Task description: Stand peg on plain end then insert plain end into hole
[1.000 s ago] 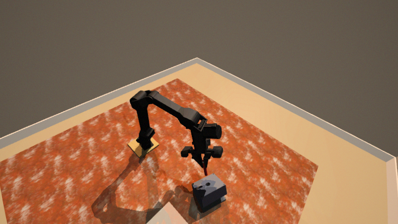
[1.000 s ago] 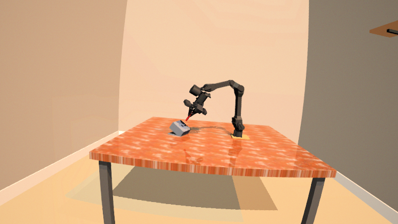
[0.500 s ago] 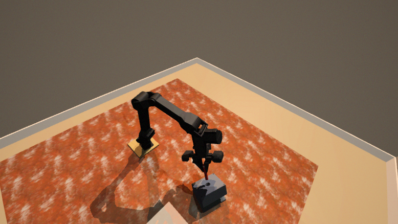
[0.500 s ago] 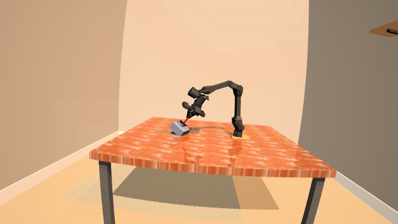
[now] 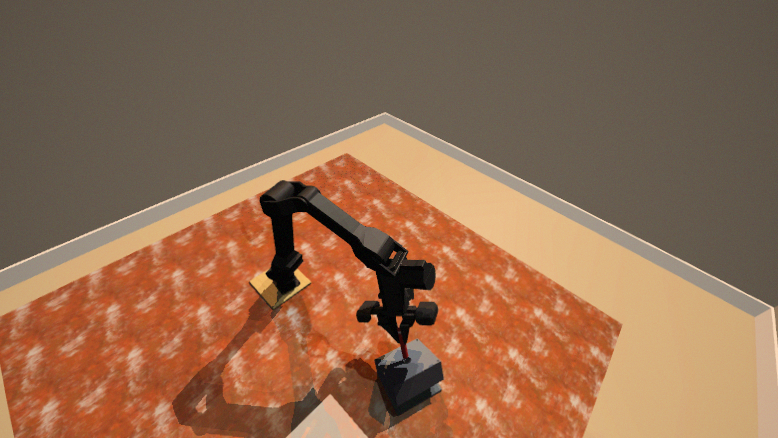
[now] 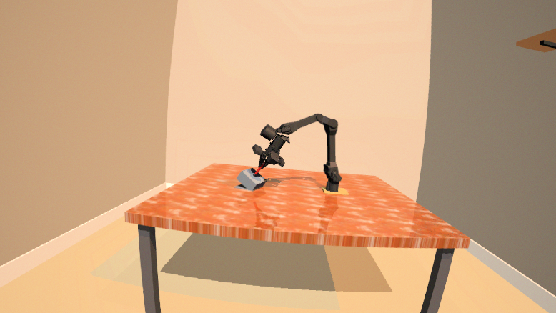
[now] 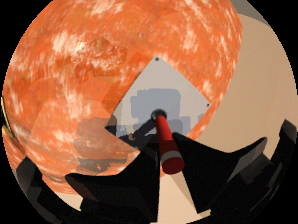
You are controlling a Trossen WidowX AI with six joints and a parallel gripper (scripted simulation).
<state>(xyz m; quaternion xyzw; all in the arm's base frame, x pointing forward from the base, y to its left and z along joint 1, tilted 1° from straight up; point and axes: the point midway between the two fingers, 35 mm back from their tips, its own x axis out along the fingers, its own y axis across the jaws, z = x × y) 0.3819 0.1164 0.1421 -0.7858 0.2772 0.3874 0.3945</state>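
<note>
The red peg (image 5: 404, 352) (image 6: 258, 170) (image 7: 164, 131) is tilted, with its white-banded end up toward the wrist camera and its plain end down at the panel. The sloped grey panel (image 5: 423, 354) (image 6: 249, 179) (image 7: 157, 75) stands on the table. The plain end meets the dark hole (image 7: 155, 113) in its face. How far in the tip is, if at all, I cannot tell. My gripper (image 5: 401, 336) (image 6: 263, 164) (image 7: 165, 138) is shut on the peg, just above the panel face, with the banded end showing between the fingers in the wrist view.
The orange-and-white table (image 5: 217, 261) (image 6: 295, 209) carries the panel and the arm's yellow base plate (image 5: 262, 283) (image 6: 341, 191). A pale corner (image 5: 328, 421) juts in at the bottom of the top view. A brown shelf (image 6: 534, 41) is on the right wall.
</note>
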